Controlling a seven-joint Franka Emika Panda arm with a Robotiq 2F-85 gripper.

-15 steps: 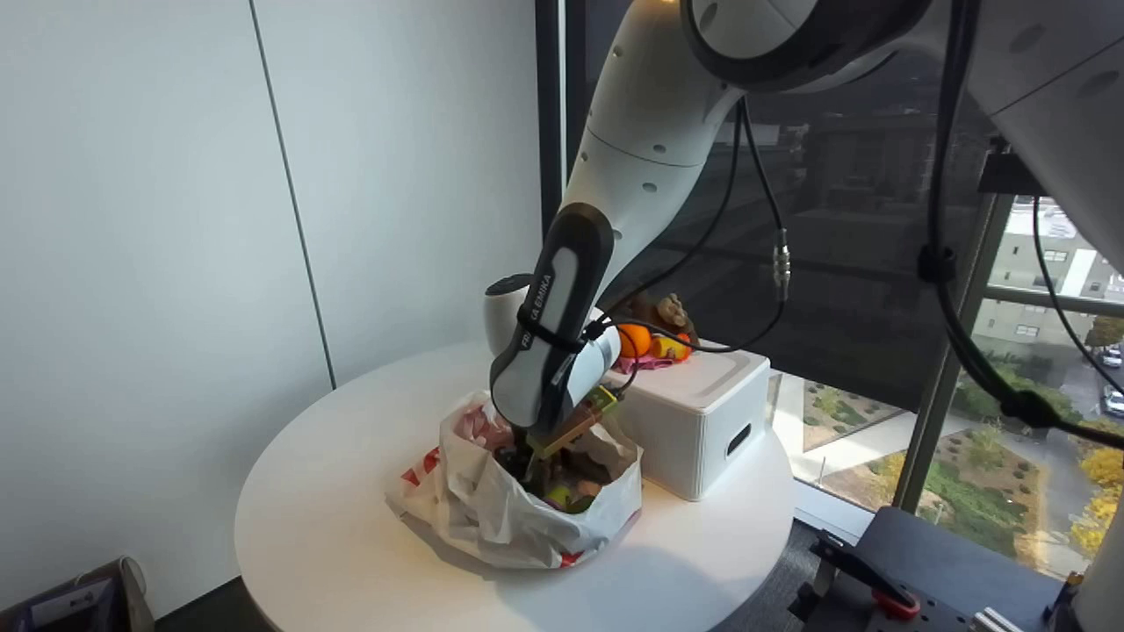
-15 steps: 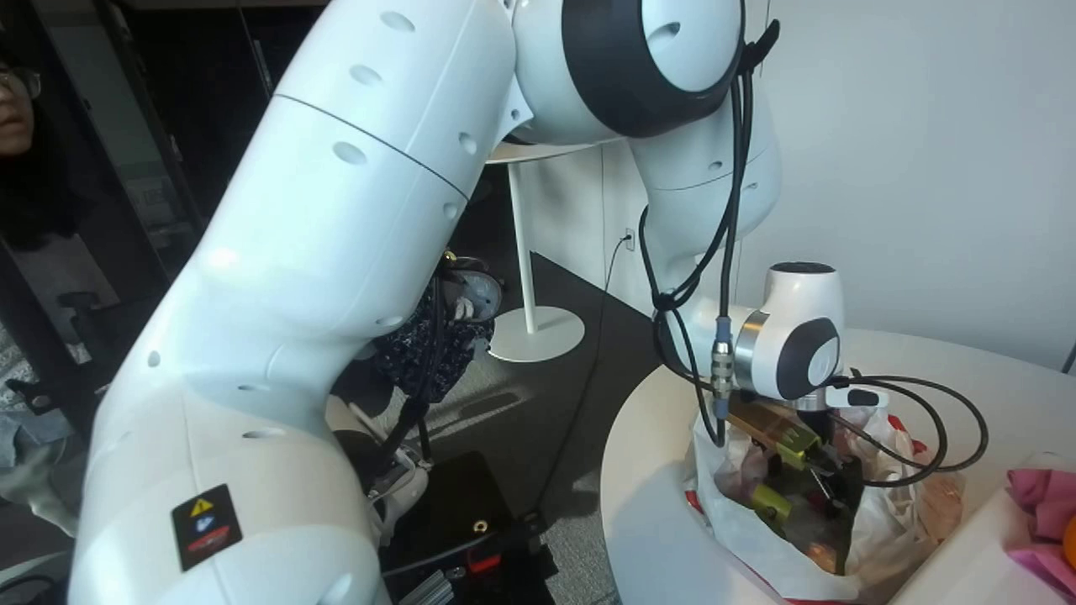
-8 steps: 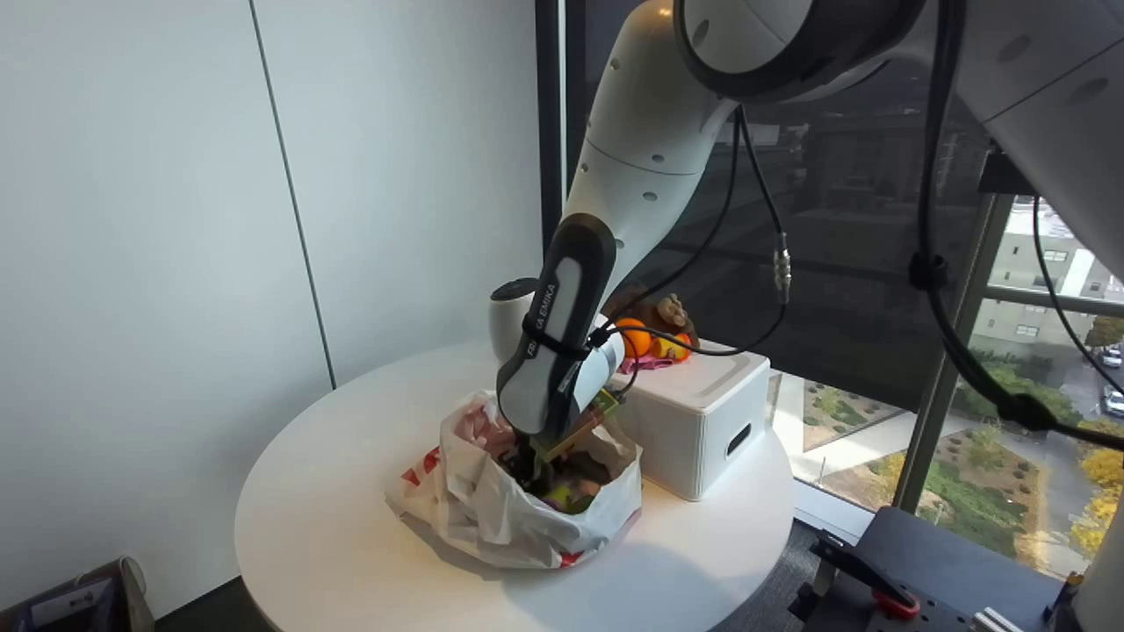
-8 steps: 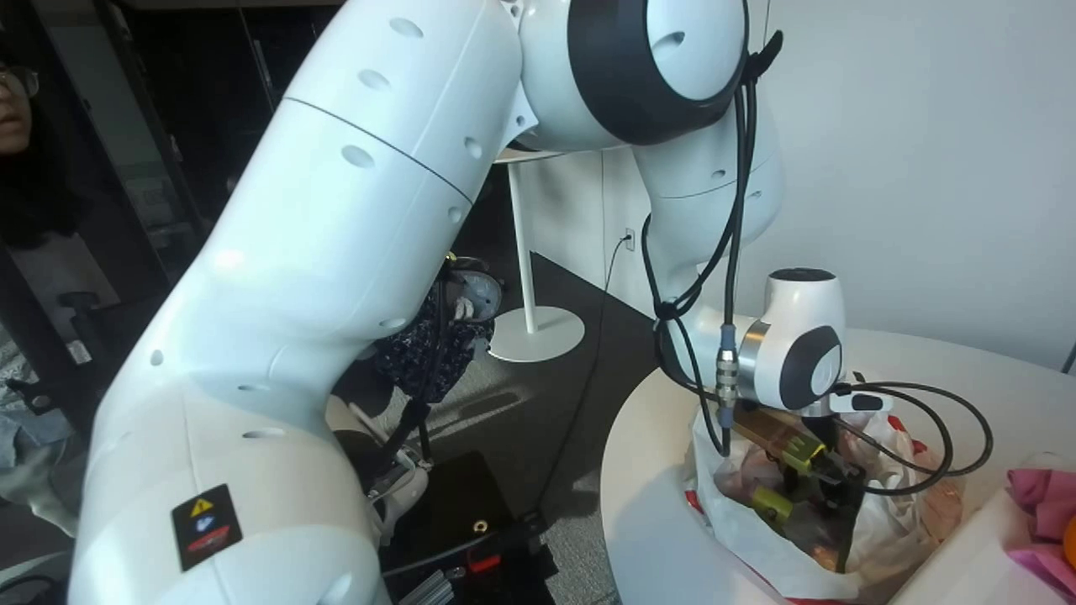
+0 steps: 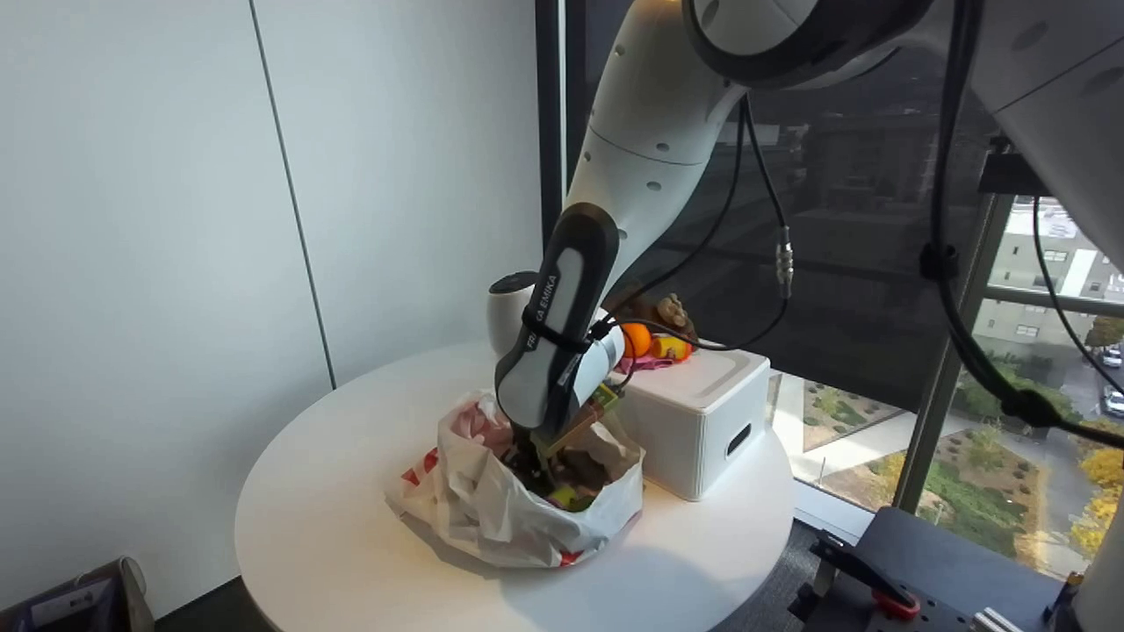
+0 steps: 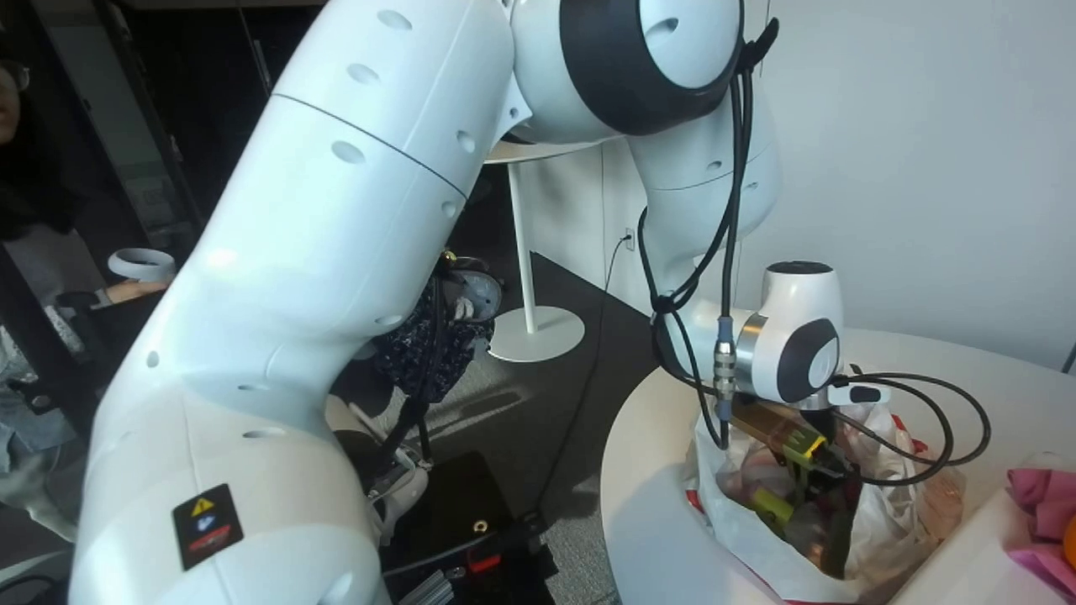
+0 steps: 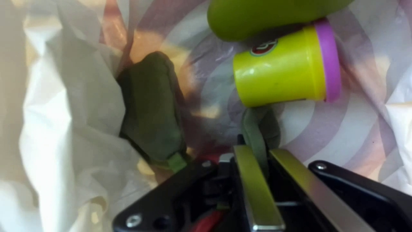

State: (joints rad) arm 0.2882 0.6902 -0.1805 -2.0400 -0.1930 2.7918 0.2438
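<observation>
My gripper (image 7: 261, 151) points down into a white plastic bag (image 5: 492, 513), seen in both exterior views. In the wrist view its fingers are drawn close together on a strip of grey-green cloth (image 7: 260, 125), which runs down between them. Just beyond that cloth lies a yellow tub (image 7: 280, 71) with a purple lid. A smooth green object (image 7: 257, 16) touches the top of the picture beside the tub. To the left rests a dark green cloth item (image 7: 149, 106). Something red (image 7: 209, 222) shows beneath the left finger linkage, mostly hidden.
The bag stands on a round white table (image 5: 325, 509). Close behind it is a white box (image 5: 694, 430) bearing an orange (image 5: 635, 341), a yellow tub (image 5: 672, 348) and pink cloth (image 6: 1042, 504). Cables (image 6: 979, 428) loop near the wrist.
Over the last second the gripper has closed on the grey-green cloth. The arm dipped lower into the bag, then rose slightly. A person's hand with a controller has appeared at the side.
</observation>
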